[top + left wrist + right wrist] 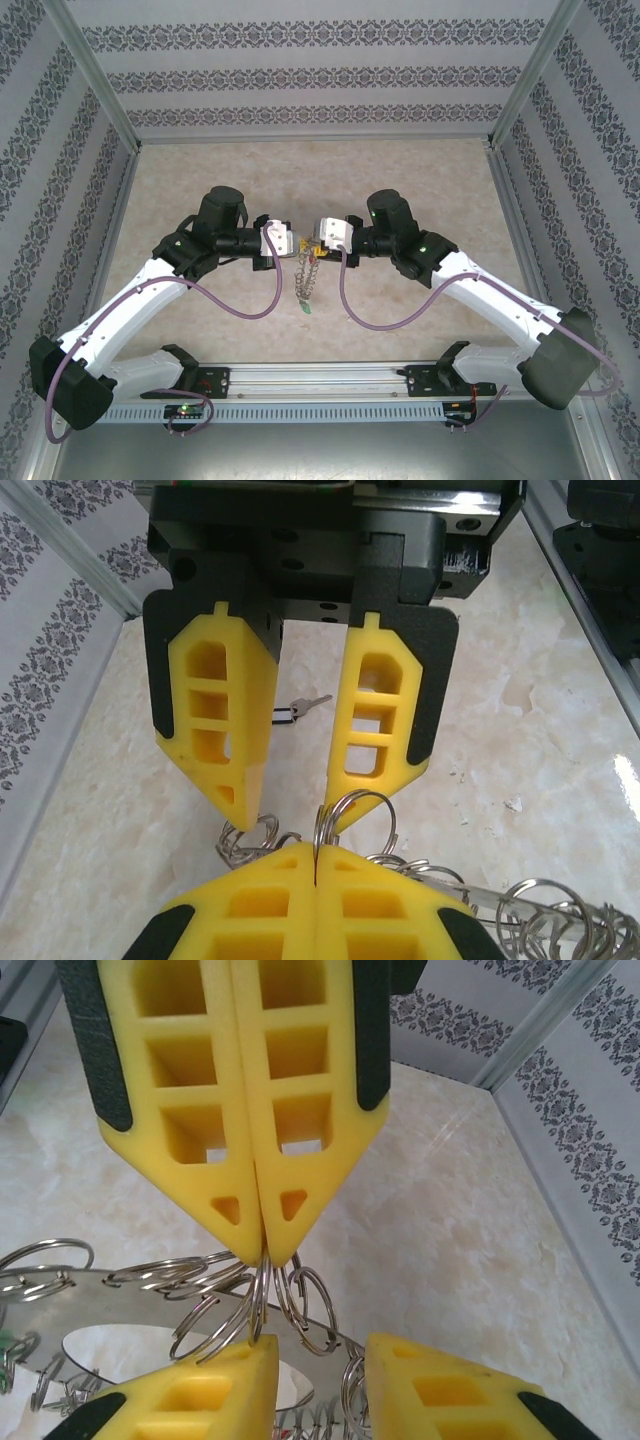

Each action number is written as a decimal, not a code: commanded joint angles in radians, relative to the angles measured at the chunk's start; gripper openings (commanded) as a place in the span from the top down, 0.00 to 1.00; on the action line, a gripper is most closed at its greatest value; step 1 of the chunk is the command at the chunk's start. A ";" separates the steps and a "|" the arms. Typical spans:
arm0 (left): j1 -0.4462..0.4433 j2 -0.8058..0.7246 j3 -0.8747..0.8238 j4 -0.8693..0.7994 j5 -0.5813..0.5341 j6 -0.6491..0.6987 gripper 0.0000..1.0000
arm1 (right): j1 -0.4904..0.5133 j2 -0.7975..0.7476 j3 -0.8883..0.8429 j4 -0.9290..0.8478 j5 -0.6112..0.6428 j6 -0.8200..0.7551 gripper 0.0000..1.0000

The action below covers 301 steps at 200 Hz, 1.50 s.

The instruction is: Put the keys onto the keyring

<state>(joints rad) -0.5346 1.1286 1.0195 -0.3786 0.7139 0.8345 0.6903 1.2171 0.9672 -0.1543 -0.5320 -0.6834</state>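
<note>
My left tool (265,1248) is clamped on the keyring (120,1290), held between the arms. The right tool (290,815) stands apart beside it, empty, I judge. Threading hasn't begun. Next, fetch the key (305,707) off the bench (520,730) - a fine pinch.

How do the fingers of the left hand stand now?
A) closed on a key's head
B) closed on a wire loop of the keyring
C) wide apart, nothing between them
B: the right wrist view shows the left hand pinching a wire loop of the keyring, tips pressed together.
</note>
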 commanded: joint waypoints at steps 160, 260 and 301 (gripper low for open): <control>0.056 -0.027 0.033 0.072 0.109 -0.168 1.00 | -0.088 -0.106 -0.017 -0.003 -0.005 0.087 0.71; 0.108 0.251 0.212 -0.385 0.180 -0.101 1.00 | -0.075 -0.101 -0.105 0.020 -0.046 0.276 0.69; -0.008 0.363 0.249 -0.503 0.070 -0.044 1.00 | -0.060 -0.080 -0.126 0.013 -0.042 0.355 0.69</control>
<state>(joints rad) -0.4961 1.4578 1.2469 -0.7567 0.8253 0.7292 0.6182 1.1309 0.8642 -0.1608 -0.5518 -0.4007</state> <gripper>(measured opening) 0.065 0.311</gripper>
